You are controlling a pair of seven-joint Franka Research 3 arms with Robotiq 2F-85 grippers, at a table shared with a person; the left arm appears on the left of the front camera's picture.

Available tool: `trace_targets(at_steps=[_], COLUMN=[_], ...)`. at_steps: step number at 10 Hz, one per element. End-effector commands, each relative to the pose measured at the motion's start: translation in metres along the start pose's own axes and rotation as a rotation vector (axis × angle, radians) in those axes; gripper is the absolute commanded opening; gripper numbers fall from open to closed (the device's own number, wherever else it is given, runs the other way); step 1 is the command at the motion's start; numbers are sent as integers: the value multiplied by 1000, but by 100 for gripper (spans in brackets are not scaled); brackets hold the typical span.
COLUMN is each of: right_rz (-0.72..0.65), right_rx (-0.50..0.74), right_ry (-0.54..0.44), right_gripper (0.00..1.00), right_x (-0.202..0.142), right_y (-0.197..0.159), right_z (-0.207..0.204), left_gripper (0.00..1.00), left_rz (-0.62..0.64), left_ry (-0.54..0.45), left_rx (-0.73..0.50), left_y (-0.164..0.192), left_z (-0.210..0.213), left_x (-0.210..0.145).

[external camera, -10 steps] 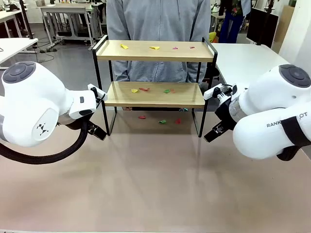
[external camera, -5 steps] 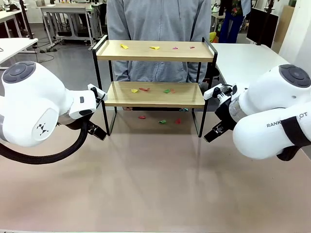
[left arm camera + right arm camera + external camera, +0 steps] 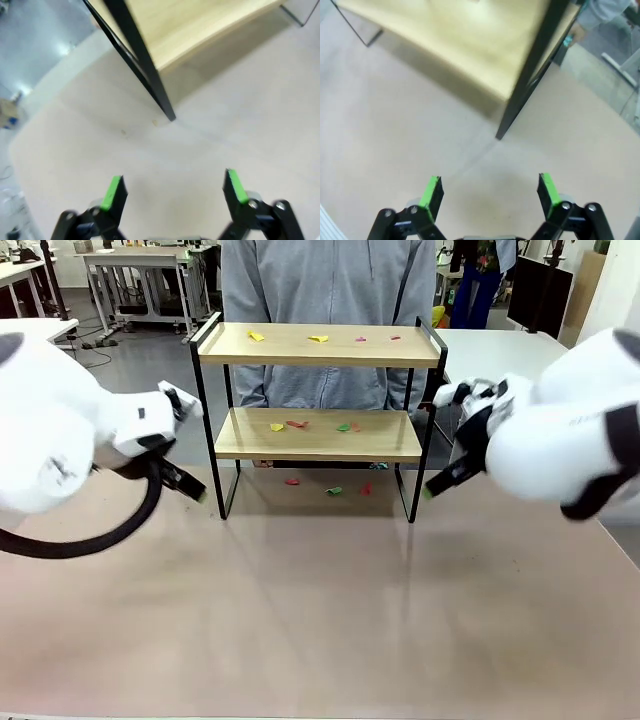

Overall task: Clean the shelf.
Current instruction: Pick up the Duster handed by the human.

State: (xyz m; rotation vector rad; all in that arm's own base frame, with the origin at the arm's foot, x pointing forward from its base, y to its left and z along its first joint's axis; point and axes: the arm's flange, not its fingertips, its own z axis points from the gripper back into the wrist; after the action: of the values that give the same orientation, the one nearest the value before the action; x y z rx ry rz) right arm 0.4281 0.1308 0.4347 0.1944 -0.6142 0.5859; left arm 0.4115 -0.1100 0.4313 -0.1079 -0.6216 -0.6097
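1. The shelf [image 3: 318, 450], a two-tier rack of light wooden boards in a thin black metal frame, stands far mid-table, long axis left to right.
2. We find it between the black, green-padded left gripper [image 3: 190, 485] and right gripper [image 3: 440, 480], both equally near.
3. Both gape wide, empty.
4. Both arms sit higher than a second ago.

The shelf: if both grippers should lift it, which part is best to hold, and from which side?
Probably the thin black front legs of the shelf, one per gripper, each from its own outer side. The upright bars look slim enough for open jaws; the wooden boards look too wide. The left gripper and the right gripper are open beside them.
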Motion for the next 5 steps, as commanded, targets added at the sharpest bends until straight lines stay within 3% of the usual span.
trace_targets(at_steps=[1,5], right_rz=[37,275], right_rx=[126,316], right_ry=[-81,-393], right_gripper=[100,100], right_x=[-2,-32], right_y=[-70,-159], right_z=[25,29], left_gripper=[100,100], left_rz=[-73,-371], left_ry=[-1,-189], left_rx=[-126,-460], left_y=[62,149], left_z=[37,64], left_x=[-5,-18])
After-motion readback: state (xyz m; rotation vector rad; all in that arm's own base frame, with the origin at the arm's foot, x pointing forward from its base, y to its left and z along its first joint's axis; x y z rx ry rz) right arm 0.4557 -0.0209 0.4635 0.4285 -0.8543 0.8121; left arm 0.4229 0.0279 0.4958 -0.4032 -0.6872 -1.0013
